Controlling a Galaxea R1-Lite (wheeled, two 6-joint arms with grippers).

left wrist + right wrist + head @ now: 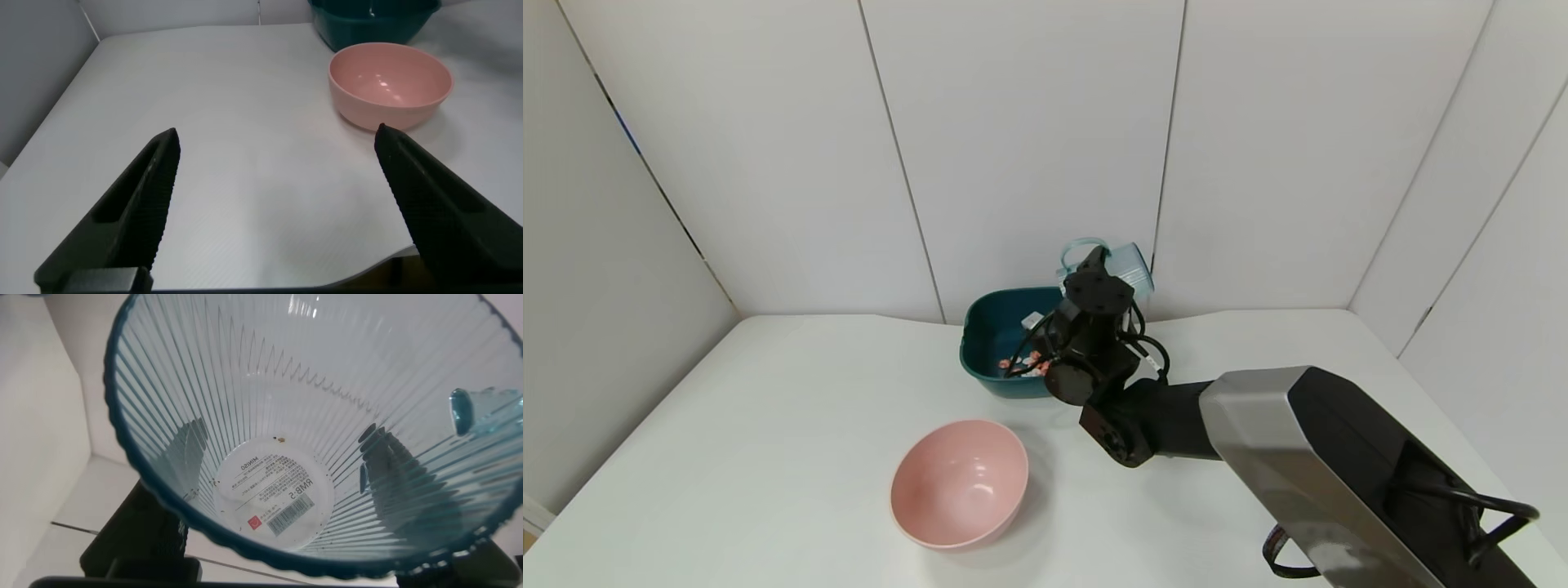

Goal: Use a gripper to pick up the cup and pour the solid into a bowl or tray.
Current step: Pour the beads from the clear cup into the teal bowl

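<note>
My right gripper (1104, 265) is shut on the translucent light-blue ribbed cup (1123, 265) and holds it tipped over, raised above the back right edge of the dark teal basin (984, 327). In the right wrist view the cup (278, 416) fills the picture and its inside is empty, with a label on its bottom; the fingers (409, 490) show through its wall on either side. Orange-red and white round pieces (1023, 359) lie in the basin. My left gripper (276, 139) is open and empty over the table's near left part.
A round pink bowl (958, 483) stands in front of the basin, nearer to me; it also shows in the left wrist view (390, 83). White walls close the table at the back and sides. The table's front edge (384, 265) lies near the left gripper.
</note>
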